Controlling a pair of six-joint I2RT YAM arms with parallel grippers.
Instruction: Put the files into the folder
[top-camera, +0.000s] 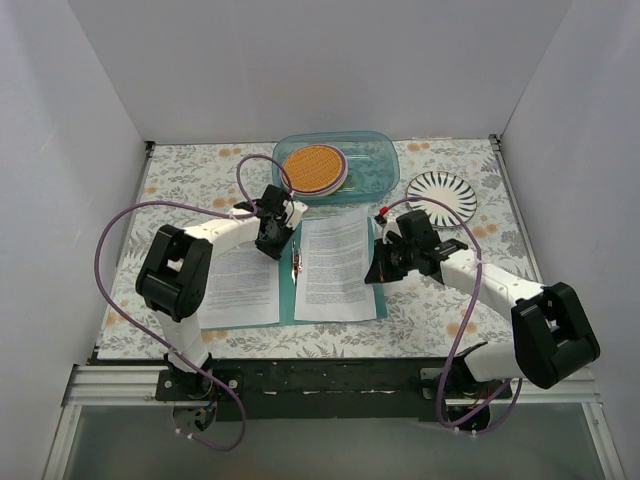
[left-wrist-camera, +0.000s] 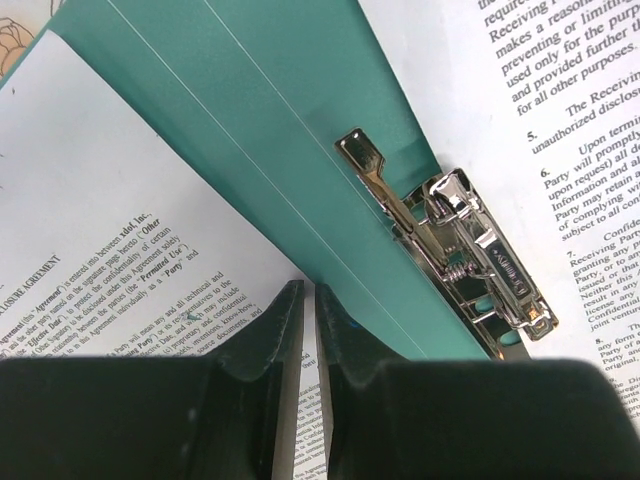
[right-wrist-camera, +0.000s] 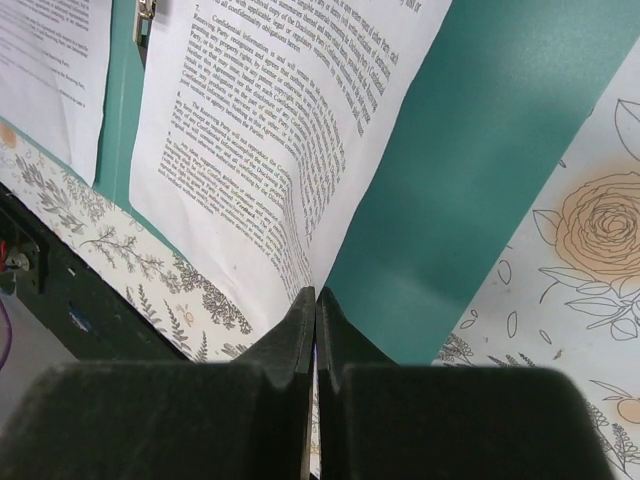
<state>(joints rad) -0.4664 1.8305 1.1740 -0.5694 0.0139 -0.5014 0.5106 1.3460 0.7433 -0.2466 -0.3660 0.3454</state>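
2 files are being counted on 1 folder (top-camera: 288, 305): a left file (top-camera: 240, 290) and a right file (top-camera: 335, 265), 1 on each side of the spine. The folder is lying open and flat in the middle of the desk (top-camera: 180, 180). Its spine is running from the near edge toward the far wall, and 1 metal clip (top-camera: 297, 262) is lying along that spine. Both files are being laid with their long sides roughly parallel to the spine, the right one slightly tilted.

The right file's right edge is being pinched and bent upward by the right claw (top-camera: 376, 274), its fingers pressed together. The left claw (top-camera: 268, 245) is being held at the left file's right edge, almost pressed together with a thin gap showing. No paper is being gripped there.

Behind the folder, 1 clear container (top-camera: 375, 165) and 1 striped plate (top-camera: 442, 195) are standing.
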